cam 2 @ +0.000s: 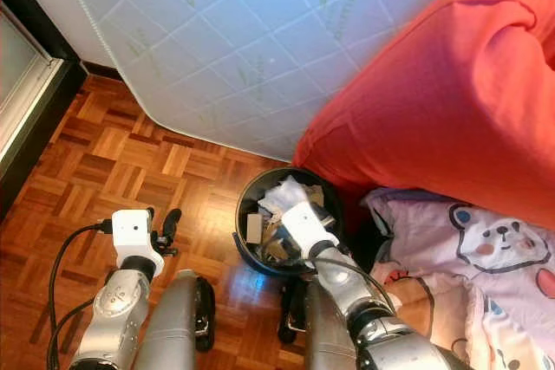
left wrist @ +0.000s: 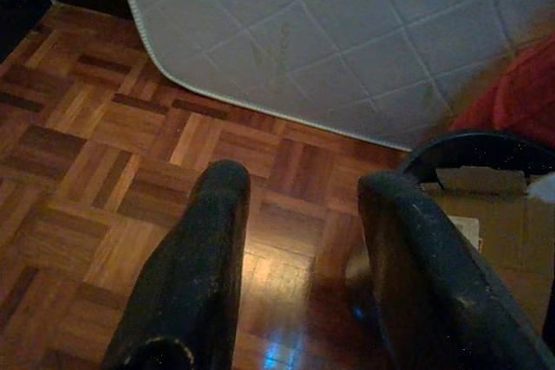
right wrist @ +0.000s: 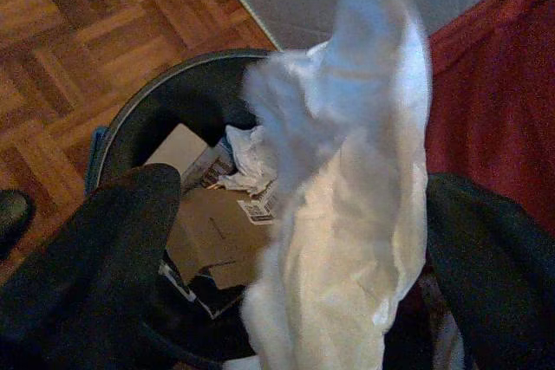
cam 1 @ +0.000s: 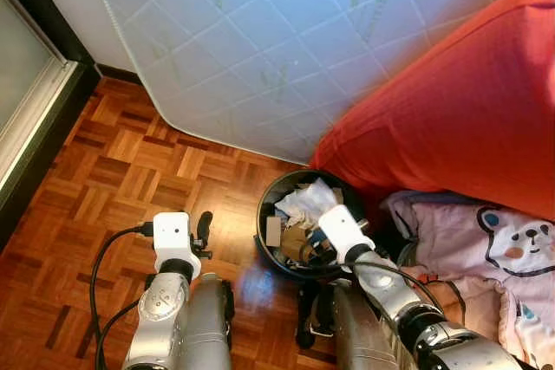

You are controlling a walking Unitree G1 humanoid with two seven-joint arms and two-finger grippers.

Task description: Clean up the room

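From the head views, the right gripper (cam 1: pixel 323 207) reaches over a black bin (cam 1: pixel 264 214) on the parquet floor (cam 1: pixel 113 171), beside a red cushion (cam 1: pixel 451 110) and a quilted mattress (cam 1: pixel 260 32). White crumpled paper (cam 1: pixel 305 199) sits at the bin's top.

Left wrist view: the left gripper (left wrist: pixel 295 240) hangs released, fingers apart over the floor, near the bin's rim.

Right wrist view: the wide-spread fingers (right wrist: pixel 95 249) flank a white plastic wrapper (right wrist: pixel 347 214), long axis running along them (whether it is pinched, I cannot tell), above cardboard scraps (right wrist: pixel 212 236) in the bin.
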